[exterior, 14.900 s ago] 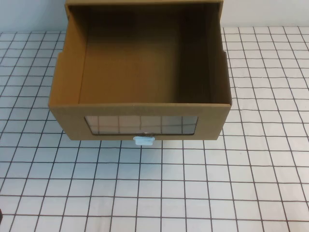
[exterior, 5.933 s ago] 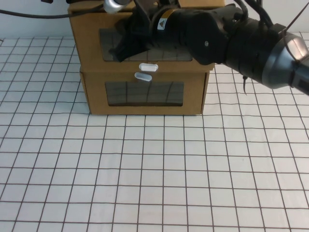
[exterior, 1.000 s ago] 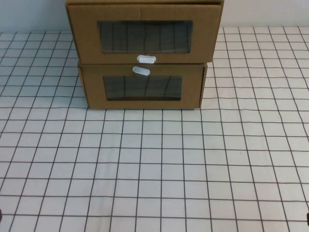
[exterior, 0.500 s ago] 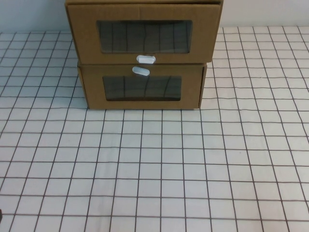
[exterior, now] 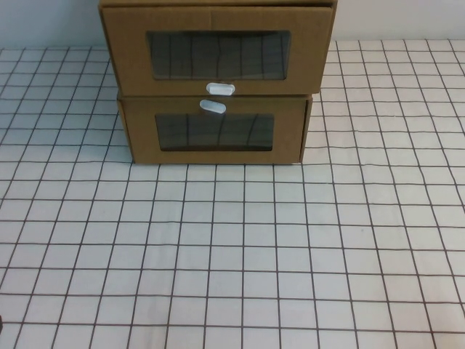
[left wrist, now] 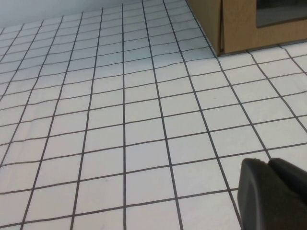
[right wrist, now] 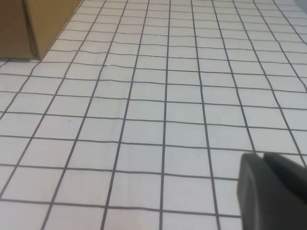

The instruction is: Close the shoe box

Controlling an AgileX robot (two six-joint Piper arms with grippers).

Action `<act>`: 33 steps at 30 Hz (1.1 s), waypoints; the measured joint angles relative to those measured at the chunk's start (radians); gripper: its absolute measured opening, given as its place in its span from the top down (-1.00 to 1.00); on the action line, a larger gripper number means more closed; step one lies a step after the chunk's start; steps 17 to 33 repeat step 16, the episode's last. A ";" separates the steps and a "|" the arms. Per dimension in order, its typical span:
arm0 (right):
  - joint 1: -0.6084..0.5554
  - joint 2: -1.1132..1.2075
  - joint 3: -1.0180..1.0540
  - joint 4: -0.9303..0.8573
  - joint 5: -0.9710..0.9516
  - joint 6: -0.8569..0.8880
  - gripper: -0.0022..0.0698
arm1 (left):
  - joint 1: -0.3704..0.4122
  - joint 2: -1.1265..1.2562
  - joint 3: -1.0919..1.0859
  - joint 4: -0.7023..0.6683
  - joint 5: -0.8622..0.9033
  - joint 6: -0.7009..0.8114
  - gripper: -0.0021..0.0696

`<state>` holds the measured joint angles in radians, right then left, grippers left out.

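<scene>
The shoe box (exterior: 214,51) sat pushed in, stacked on the lower box (exterior: 214,131), at the far middle of the table (exterior: 232,254). The left gripper (left wrist: 273,191) hovered over the table well away from the lower box's left corner; the right gripper (right wrist: 271,189) hovered off its right.

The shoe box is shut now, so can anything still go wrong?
Maybe two things. The shoe box sits stacked on the lower box, so a bump could slide it. Its pull tab nearly touches the lower tab; they could snag. The left gripper and right gripper sit low over the table.
</scene>
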<state>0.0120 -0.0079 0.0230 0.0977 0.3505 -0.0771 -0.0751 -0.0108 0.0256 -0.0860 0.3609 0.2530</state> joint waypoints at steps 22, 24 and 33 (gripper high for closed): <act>0.000 0.000 0.000 -0.017 0.007 0.077 0.98 | 0.000 0.000 0.000 0.000 0.000 0.000 0.96; 0.000 0.000 0.000 -0.017 0.007 0.077 0.98 | 0.000 0.000 0.000 0.000 0.000 0.000 0.96; 0.000 0.000 0.000 -0.017 0.007 0.077 0.98 | 0.000 0.000 0.000 0.000 0.000 0.000 0.96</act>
